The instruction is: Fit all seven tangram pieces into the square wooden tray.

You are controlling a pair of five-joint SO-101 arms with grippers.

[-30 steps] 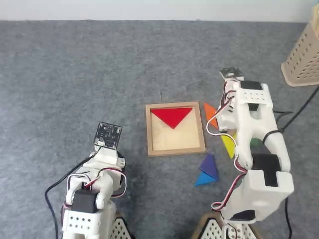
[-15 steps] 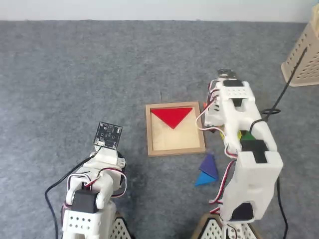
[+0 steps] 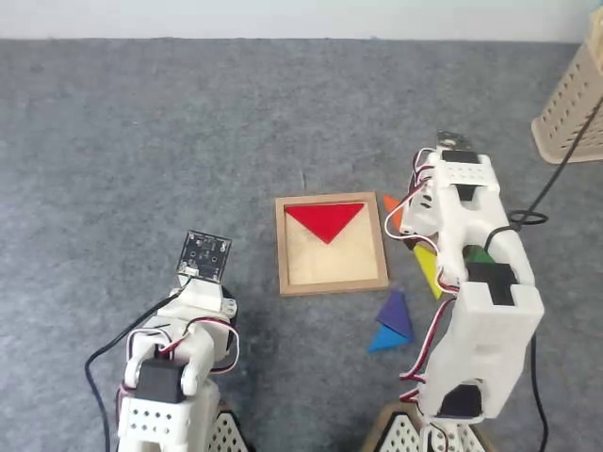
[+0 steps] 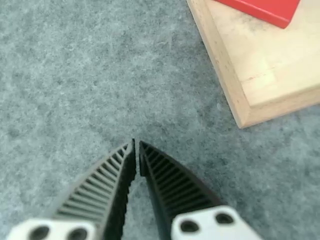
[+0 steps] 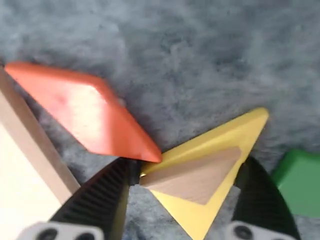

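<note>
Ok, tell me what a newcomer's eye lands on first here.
The red triangle stands out, lying alone in the square wooden tray against its far edge. Just right of the tray, the right claw hangs over a yellow triangle, with an orange parallelogram beside it.

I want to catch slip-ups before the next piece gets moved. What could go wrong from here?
The right gripper straddles the yellow triangle, whose corner touches the orange piece; lifting may drag that along. The green piece lies close on the other side and could be nudged.
</note>
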